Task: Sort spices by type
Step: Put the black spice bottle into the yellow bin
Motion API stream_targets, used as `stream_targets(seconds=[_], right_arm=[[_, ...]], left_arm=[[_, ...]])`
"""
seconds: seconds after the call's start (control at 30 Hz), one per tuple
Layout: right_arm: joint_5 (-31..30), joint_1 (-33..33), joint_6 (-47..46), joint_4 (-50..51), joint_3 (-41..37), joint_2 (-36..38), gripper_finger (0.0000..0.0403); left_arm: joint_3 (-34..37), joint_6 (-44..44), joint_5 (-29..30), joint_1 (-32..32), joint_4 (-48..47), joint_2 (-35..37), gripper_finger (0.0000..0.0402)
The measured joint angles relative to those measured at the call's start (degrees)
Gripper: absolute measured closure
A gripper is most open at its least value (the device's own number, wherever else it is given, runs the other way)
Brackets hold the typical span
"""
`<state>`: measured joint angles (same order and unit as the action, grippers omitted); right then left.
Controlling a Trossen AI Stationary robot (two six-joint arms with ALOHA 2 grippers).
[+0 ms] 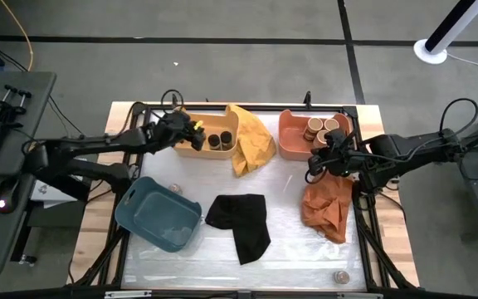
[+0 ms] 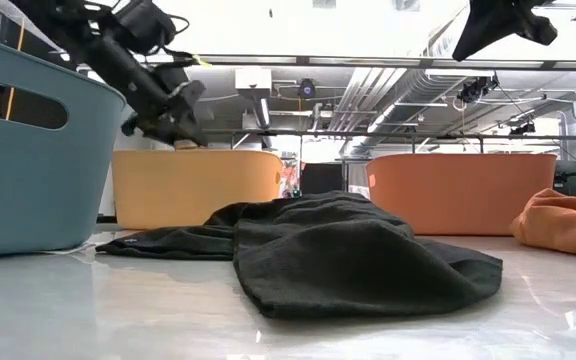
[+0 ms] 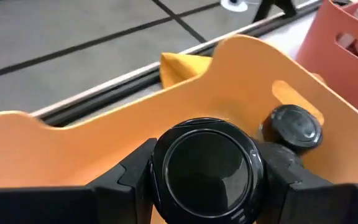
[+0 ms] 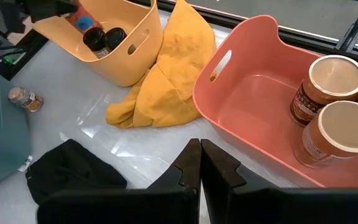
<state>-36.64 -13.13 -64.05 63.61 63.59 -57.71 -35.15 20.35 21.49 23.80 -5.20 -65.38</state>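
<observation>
While a black-lidded spice jar is clamped in the left tool above the yellow tray, two matching black-lidded jars are seen inside that tray. Tan-lidded jars are kept in the coral tray. The right tool is held closed and empty near the coral tray. If released too high, the jar could be bounced off its neighbours or tipped over the rim. One stray jar is left on the desk beside the blue tray.

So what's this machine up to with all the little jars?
It is sorting spice jars by lid. The left end effector holds a black-lidded jar over the yellow tray, where other black-lidded jars sit. Tan-lidded jars stand in the coral tray. The right end effector waits shut near it.
</observation>
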Motion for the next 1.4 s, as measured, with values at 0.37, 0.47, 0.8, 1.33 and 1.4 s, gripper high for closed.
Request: stream_targets(seconds=[0.37,0.47,0.8,1.33,1.4], right_arm=[[-0.02,0.0,-0.22,-0.07,0.0,0.0,0.0402],[-0.02,0.0,-0.42,-0.09,0.0,-0.02,0.0402],[-0.04,0.02,-0.46,-0.44,0.0,-0.02,0.0402],[-0.04,0.0,0.0,-0.21,0.0,-0.02,0.0402],[-0.04,0.0,0.0,0.01,0.0,-0.02,0.0402]], left_arm=[[-0.03,2.04,0.88,-2.24,2.61,-8.75,0.0239],[-0.03,2.07,2.04,-2.61,2.34,-9.5,0.0239],[-0.03,2.1,3.11,-2.59,2.22,-10.92,0.0167],[-0.05,2.1,3.14,-2.45,3.89,-9.54,0.013],[-0.05,2.08,3.15,-2.44,3.95,-9.02,0.013]])
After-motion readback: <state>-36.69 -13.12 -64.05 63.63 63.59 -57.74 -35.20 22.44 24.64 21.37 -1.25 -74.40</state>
